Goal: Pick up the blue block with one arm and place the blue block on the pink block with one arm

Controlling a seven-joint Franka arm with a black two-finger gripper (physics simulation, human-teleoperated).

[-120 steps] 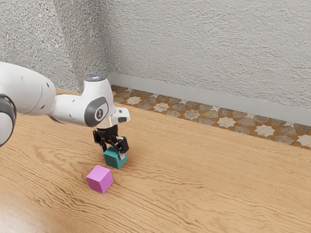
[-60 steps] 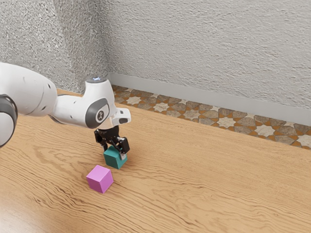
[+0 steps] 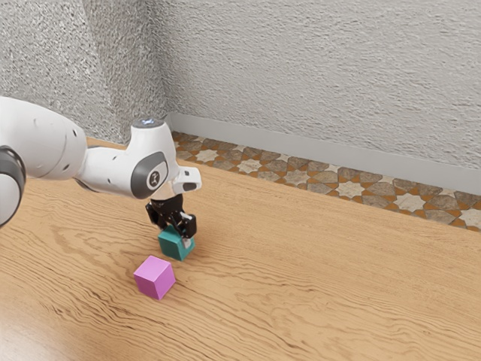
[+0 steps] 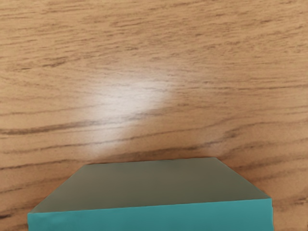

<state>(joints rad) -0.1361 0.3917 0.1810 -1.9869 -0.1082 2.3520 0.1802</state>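
Note:
The blue block (image 3: 175,246), teal in colour, is at the table's surface under my hand. My black gripper (image 3: 177,234) comes down over its top and is shut on it, one finger on each side. In the wrist view the blue block (image 4: 149,195) sits right under the hand, against the wood grain. The pink block (image 3: 154,277) rests on the table a short way in front of the blue one, toward the near edge, apart from it.
The wooden table (image 3: 316,278) stretches wide to the exterior view's right. A rough grey wall (image 3: 316,68) and a patterned tile floor strip (image 3: 338,184) lie behind the table's far edge.
The blue block and my gripper have shifted together slightly to the exterior view's left and a touch upward. The pink block has not moved.

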